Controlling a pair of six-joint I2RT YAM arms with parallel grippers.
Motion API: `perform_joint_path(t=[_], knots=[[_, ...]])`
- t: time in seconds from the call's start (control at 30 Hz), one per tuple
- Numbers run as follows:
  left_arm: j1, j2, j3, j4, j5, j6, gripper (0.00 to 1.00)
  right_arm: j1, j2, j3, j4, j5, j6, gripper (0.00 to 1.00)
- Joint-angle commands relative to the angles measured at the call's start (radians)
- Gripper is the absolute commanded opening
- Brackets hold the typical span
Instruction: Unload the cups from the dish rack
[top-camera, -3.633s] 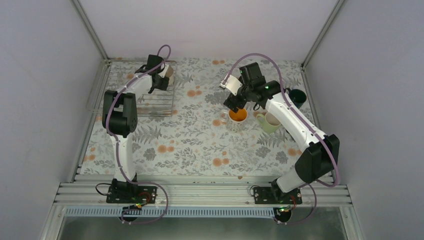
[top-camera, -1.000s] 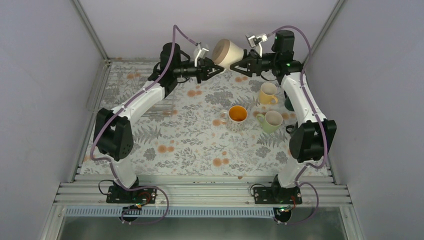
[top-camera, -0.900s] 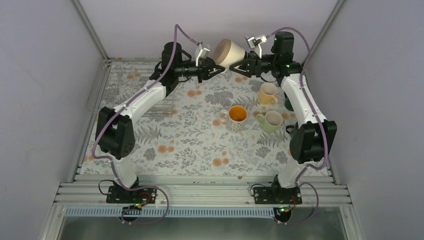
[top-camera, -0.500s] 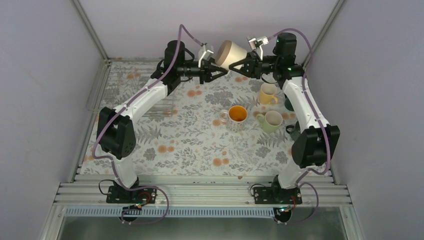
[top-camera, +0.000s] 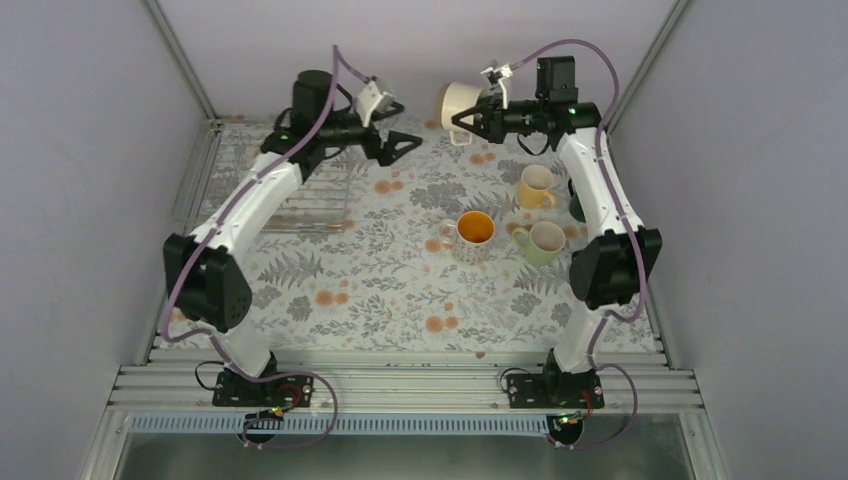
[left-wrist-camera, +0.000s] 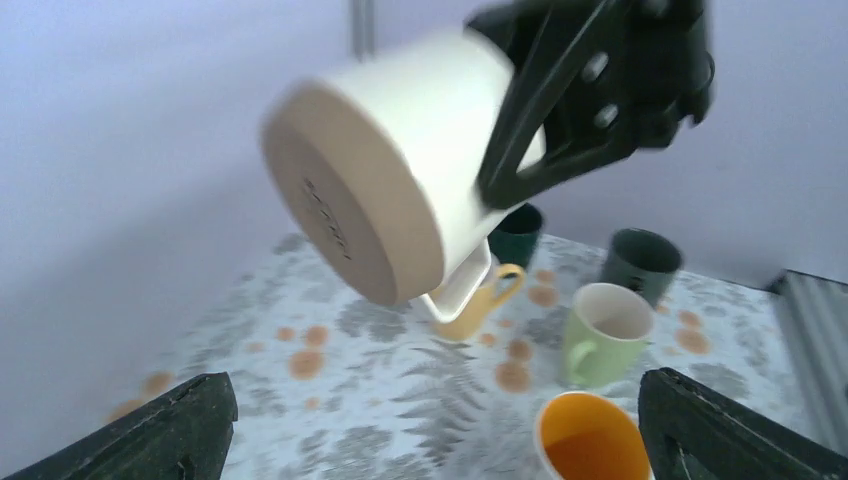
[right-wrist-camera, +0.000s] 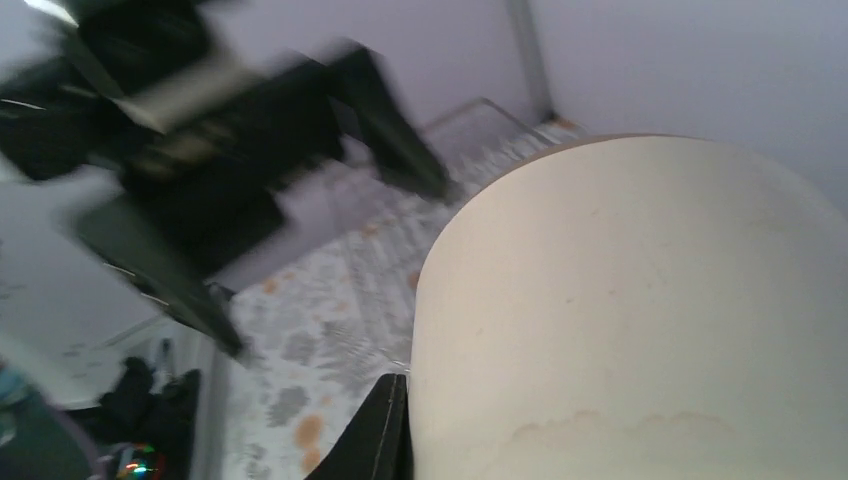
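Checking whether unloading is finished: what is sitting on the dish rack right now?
No mug shows on the dish rack bars. The left arm crosses over it and hides a strip. The cream mug is in the right gripper.

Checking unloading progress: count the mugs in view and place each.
6. Cream-white mug aloft in the right gripper; yellow mug, patterned mug, pale green mug, two dark green mugs on the tabletop, the last two mostly hidden from above.
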Motion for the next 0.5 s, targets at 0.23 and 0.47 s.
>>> perform_joint_path(t=[0.23, 0.47], knots=[[0.139, -0.305, -0.032, -0.338, -0.557, 0.249, 1.00, 0.008, 0.205, 0.270, -0.300, 0.668, -0.283, 0.03], [0.141, -0.431, -0.179, -0.380, -0.946, 0.342, 1.00, 0.024, 0.298, 0.362, -0.489, 0.817, -0.420, 0.03]])
